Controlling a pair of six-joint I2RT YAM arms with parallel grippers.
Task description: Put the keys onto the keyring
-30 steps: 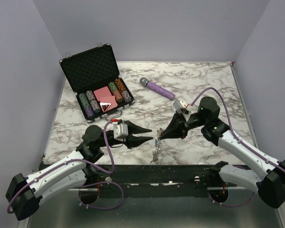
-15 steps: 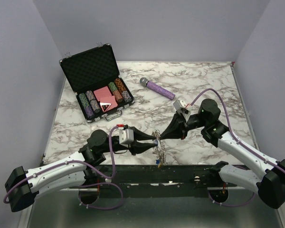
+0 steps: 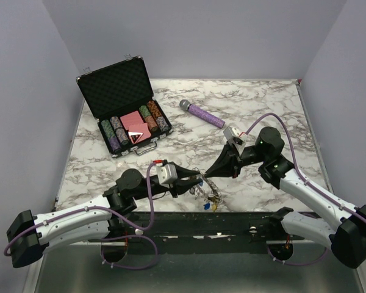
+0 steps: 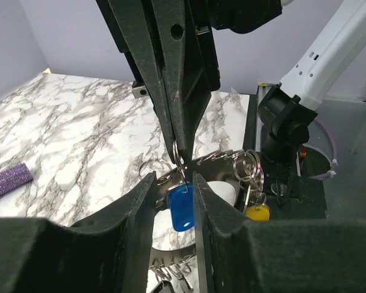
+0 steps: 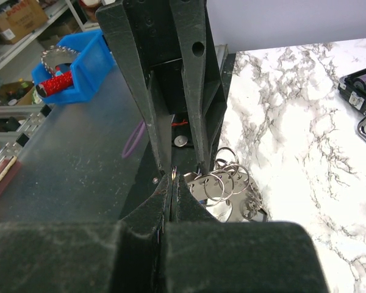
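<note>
L→R. Poker case [image 3: 119, 104]: far left, out of the way. Left gripper [image 4: 174, 183]: fingers narrowly apart astride blue key [image 4: 182, 209], near edge, centre. Right gripper [image 5: 171, 181]: pinched shut on its split ring [image 4: 179, 160]. Keyring [image 4: 219, 157] w/ other keys [image 3: 208, 196] hangs just beside. Risk: thin ring slips from pinch, bunch drops off near edge. Microphone [image 3: 202, 114]: far, no obstruction.

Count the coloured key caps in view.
3: blue key hangs between the jaws of the left gripper; yellow key is right of it, below small rings; another blue key hangs beside the yellow. Others may be hidden.
</note>
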